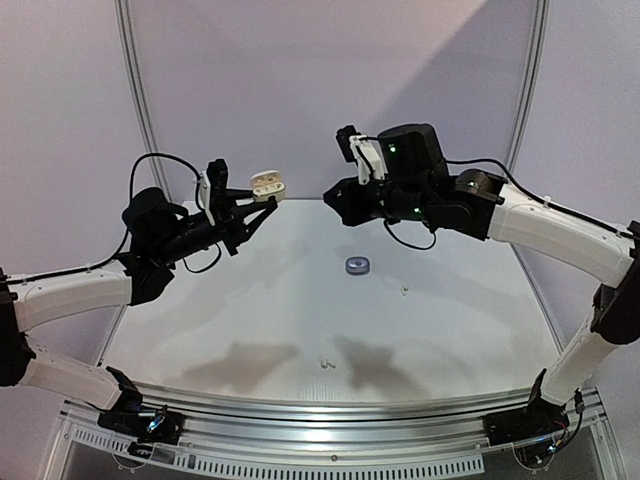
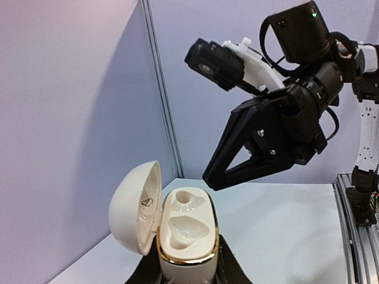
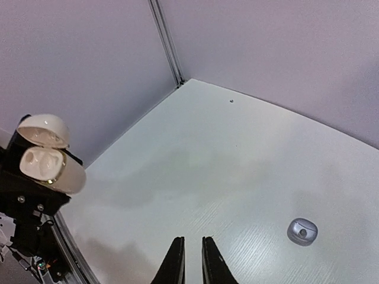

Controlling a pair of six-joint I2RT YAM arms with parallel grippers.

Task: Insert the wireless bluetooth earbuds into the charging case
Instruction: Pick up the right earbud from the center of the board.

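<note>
My left gripper is raised over the table's far left, shut on the white charging case. In the left wrist view the case stands upright between the fingers. Its lid is swung open to the left and both wells are empty. My right gripper hovers just right of the case, tips pointing at it. Its jaws are almost closed with a thin gap and nothing between them. Tiny white earbuds lie on the table, one at the right and one near the front.
A small grey case sits closed on the table's middle, also seen in the right wrist view. White walls with a metal corner post close the back. A slotted rail runs along the near edge.
</note>
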